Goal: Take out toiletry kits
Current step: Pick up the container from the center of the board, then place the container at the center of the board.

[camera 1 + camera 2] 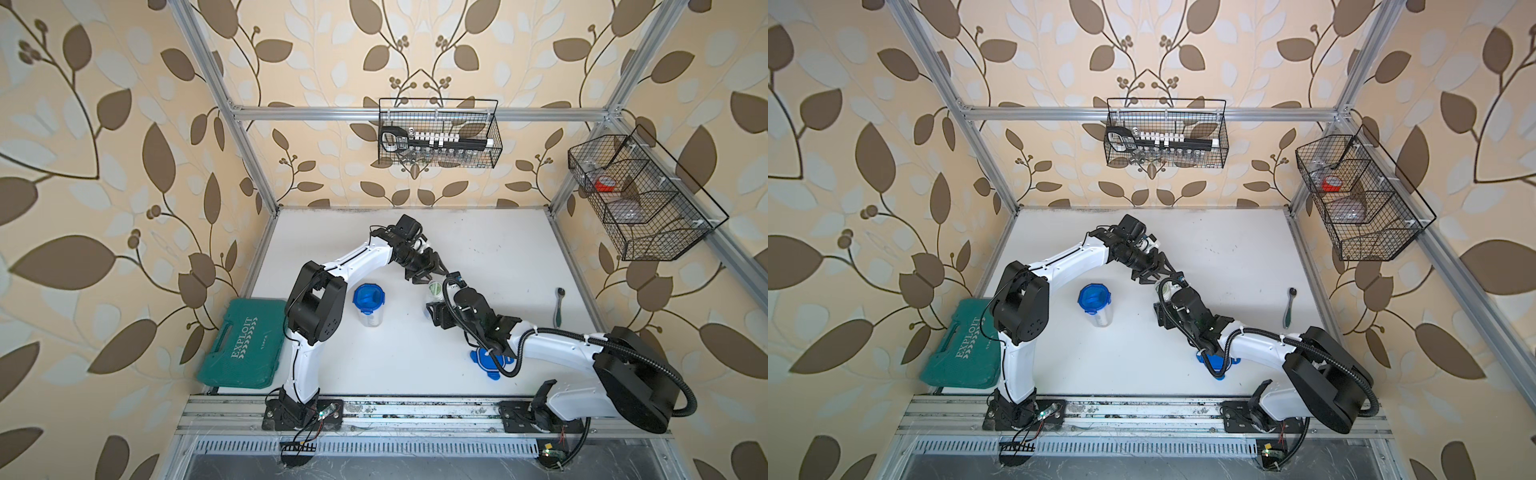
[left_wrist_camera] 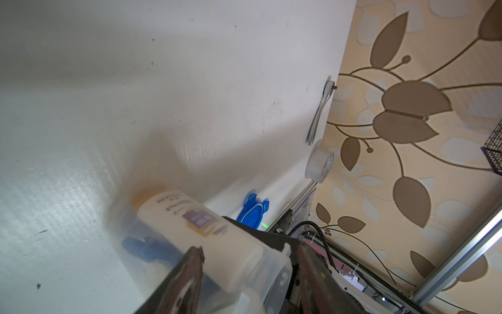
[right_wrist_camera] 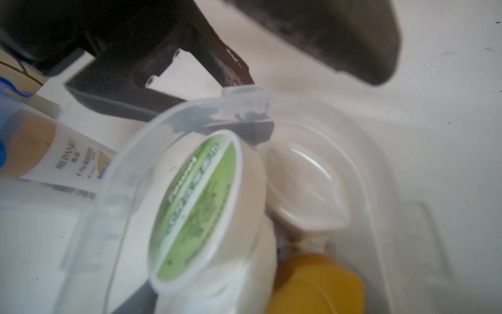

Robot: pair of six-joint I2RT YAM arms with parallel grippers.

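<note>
An open clear jar [image 1: 433, 291] sits mid-table in both top views, with toiletry kits inside. In the left wrist view a white labelled bottle [image 2: 190, 223] with an orange cap lies against the jar's wall. My left gripper [image 1: 431, 277] is part open at the jar's rim [image 2: 282, 261], one finger [image 2: 190, 274] on each side. My right gripper [image 1: 441, 293] holds the jar from outside. The right wrist view shows a white tub with a green label [image 3: 195, 206] and, beside it, an orange item close up. The right fingertips are outside the jar.
A second clear jar with a blue lid [image 1: 369, 300] stands left of centre. A loose blue lid [image 1: 489, 365] lies under my right forearm. A ratchet wrench [image 1: 559, 307] and a tape roll [image 2: 319, 164] lie by the right edge. A green tool case [image 1: 243, 347] is at the left.
</note>
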